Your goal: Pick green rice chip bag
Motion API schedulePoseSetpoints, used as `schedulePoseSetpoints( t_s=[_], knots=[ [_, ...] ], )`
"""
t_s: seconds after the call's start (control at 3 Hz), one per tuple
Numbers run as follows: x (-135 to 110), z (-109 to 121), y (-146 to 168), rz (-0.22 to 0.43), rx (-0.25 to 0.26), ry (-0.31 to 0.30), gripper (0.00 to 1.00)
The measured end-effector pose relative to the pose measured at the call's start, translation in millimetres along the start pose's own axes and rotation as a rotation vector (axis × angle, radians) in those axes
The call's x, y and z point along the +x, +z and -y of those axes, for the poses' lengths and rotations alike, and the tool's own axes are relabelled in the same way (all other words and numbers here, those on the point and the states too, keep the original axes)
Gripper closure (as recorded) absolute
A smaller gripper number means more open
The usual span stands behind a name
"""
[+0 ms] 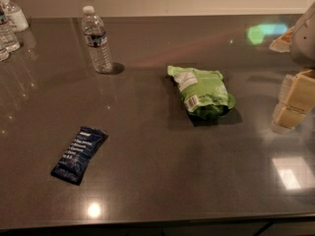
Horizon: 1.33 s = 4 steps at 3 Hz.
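Observation:
The green rice chip bag lies on the dark table, a little right of the middle. It is crinkled and puffy, light green with a white label panel and barcode, and its darker green end points toward the front. My gripper is at the right edge of the view, beige, well above the table. It is to the right of the bag, apart from it and holding nothing.
A flat dark-blue bar wrapper lies at the front left. A clear water bottle stands upright at the back left of the bag. More bottles stand at the far left corner. The table's front edge runs along the bottom.

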State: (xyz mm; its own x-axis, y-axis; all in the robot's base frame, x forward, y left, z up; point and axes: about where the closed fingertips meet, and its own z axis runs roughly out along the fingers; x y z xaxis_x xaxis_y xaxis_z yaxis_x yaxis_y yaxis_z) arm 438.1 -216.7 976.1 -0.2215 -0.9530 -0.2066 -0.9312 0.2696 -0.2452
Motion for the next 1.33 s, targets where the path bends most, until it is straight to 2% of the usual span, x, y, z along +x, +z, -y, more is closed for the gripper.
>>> schedulePoseSetpoints(
  t_s=[0.33, 0.67, 1.33],
  knots=[
    [-0.3, 0.3, -0.5, 0.000, 0.003, 0.000, 0.00],
    [-5.9, 10.5, 6.2, 0.017, -0.006, 0.019, 0.00],
    [-35.6, 35.1, 42.4, 0.113, -0.009, 0.046, 0.00]
  ],
)
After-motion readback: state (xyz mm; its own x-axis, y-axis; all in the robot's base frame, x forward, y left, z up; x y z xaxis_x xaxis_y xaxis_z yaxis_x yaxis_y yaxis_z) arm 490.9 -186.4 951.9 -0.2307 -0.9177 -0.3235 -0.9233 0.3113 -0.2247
